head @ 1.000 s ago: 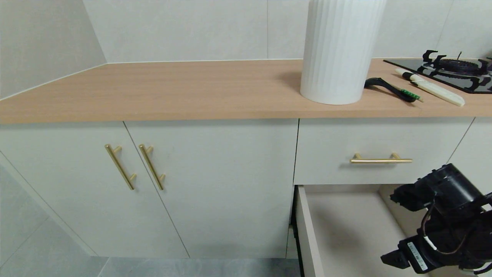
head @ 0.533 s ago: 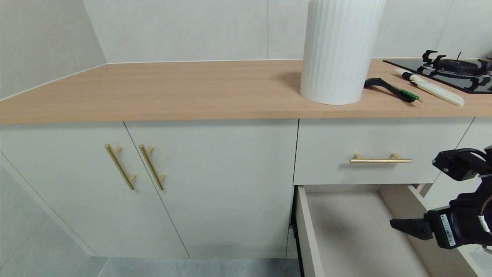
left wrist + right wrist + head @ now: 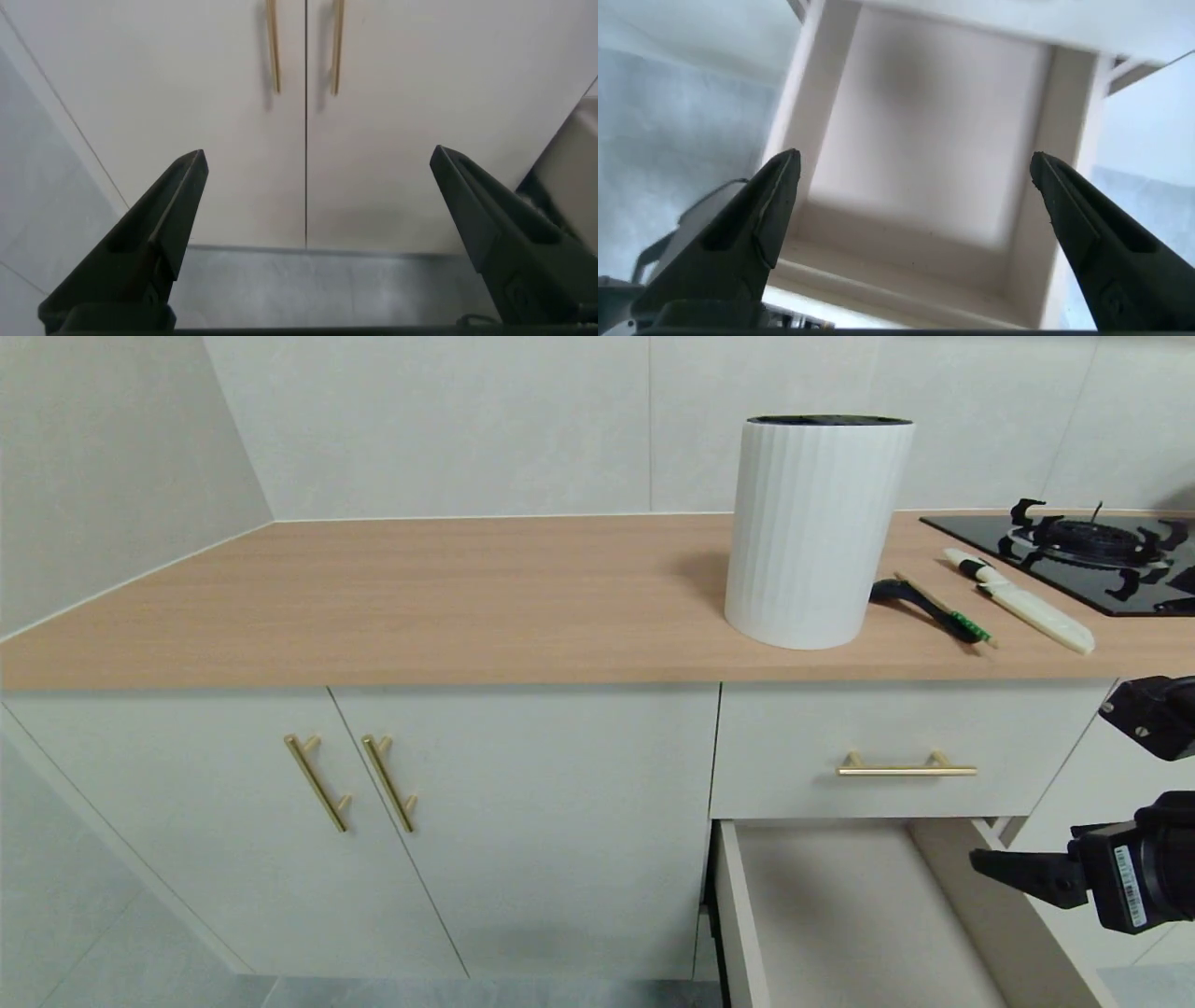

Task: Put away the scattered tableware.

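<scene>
On the wooden counter, a black utensil with a green handle end (image 3: 929,607) lies just right of a tall white ribbed container (image 3: 820,532). A pale knife-like piece (image 3: 1025,603) lies further right, near the stove. Below them the lower drawer (image 3: 738,915) stands pulled out, its inside bare (image 3: 934,140). My right gripper (image 3: 1041,789) hangs open at the drawer's right side, nothing between its fingers, looking down into the drawer (image 3: 913,161). My left gripper (image 3: 316,159) is open too, low in front of the double cabinet doors.
A black gas stove (image 3: 1092,546) sits at the counter's far right. The upper drawer with a gold handle (image 3: 906,768) is closed. Two cabinet doors with gold handles (image 3: 350,784) stand shut on the left. The counter's left half is bare wood.
The head camera has tilted up, showing the container's top. My right gripper has risen and turned a little.
</scene>
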You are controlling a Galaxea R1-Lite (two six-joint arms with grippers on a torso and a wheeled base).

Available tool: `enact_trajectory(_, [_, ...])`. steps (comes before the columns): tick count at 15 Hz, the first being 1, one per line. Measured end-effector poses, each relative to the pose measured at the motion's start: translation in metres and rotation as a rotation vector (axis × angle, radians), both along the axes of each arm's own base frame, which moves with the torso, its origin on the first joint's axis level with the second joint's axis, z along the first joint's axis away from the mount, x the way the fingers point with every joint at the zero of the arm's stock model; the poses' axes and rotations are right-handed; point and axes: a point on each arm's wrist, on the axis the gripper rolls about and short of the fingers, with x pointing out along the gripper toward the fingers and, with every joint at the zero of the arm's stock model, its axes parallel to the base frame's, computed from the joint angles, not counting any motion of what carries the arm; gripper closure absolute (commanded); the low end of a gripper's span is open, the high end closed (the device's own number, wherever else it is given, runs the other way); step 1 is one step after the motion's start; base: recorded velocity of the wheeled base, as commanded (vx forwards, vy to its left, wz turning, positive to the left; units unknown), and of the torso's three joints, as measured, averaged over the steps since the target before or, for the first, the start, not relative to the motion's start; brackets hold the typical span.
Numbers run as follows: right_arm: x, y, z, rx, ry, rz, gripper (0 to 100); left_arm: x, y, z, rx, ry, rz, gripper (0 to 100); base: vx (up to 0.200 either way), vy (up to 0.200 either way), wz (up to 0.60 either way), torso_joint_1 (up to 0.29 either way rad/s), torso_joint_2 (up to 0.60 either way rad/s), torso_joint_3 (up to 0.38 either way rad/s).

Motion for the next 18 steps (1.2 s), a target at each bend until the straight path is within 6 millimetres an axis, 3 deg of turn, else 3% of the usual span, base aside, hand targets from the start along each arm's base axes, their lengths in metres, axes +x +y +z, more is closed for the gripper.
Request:
enact_trajectory(5, [-0.001,-0.001,0.004,0.016,-0.041,-0.003,0,0.0,0.0,0.0,0.0,0.0,0.0,0,0.0,0.0,0.0,0.168,-0.47,-0.295])
enact_trajectory(10, [0.009,-0.003,0.013,0.017,-0.097,-0.026,0,0.0,0.0,0.0,0.0,0.0,0.0,0,0.0,0.0,0.0,0.043,-0.09,-0.059])
enact_trajectory(15, [0.063,-0.011,0.059,0.022,-0.135,-0.137,0,0.0,0.0,0.0,0.0,0.0,0.0,0,0.0,0.0,0.0,0.0,0.0,0.0])
enact_trajectory(18, [0.104,-0.014,0.058,0.015,-0.086,-0.19,0,0.0,0.0,0.0,0.0,0.0,0.0,0,0.0,0.0,0.0,0.0,0.0,0.0])
